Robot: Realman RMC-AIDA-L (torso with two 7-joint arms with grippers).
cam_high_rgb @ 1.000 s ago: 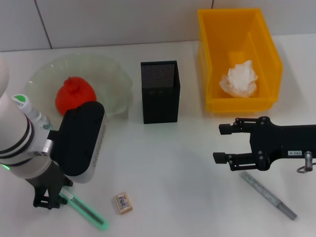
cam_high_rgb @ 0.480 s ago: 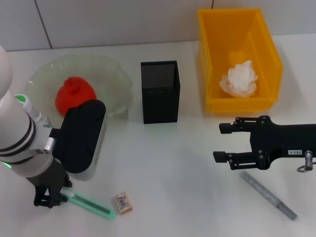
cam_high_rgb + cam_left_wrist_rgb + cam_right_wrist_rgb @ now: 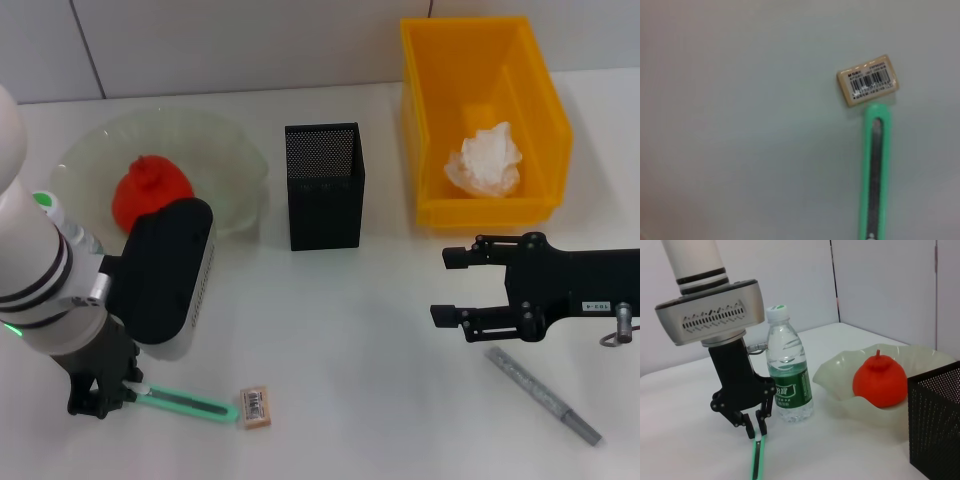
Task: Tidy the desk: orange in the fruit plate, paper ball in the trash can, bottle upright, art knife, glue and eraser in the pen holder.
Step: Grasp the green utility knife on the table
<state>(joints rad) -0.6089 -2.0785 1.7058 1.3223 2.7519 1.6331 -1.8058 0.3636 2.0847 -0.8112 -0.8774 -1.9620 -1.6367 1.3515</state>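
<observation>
My left gripper [image 3: 100,398] is low over the table's front left, shut on the white end of the mint-green art knife [image 3: 190,404]. The right wrist view shows my left gripper's fingers [image 3: 761,421] pinching the art knife [image 3: 757,462]. The art knife [image 3: 874,170] lies flat, its far end touching the tan eraser [image 3: 868,80] [image 3: 254,408]. Behind my left arm the bottle [image 3: 787,375] stands upright. The orange [image 3: 150,190] sits in the fruit plate [image 3: 225,140]. The paper ball [image 3: 487,160] lies in the trash can [image 3: 480,212]. The grey glue [image 3: 545,397] lies beside my open right gripper [image 3: 445,288]. The pen holder [image 3: 325,190] stands mid-table.
White wall panels rise behind the table. Bare white tabletop lies between the pen holder and both grippers. The bottle's cap [image 3: 45,203] peeks out beside my left forearm.
The art knife's free end has swung across the table toward the eraser and now touches it, its white end still in my left gripper. The right arm has not moved.
</observation>
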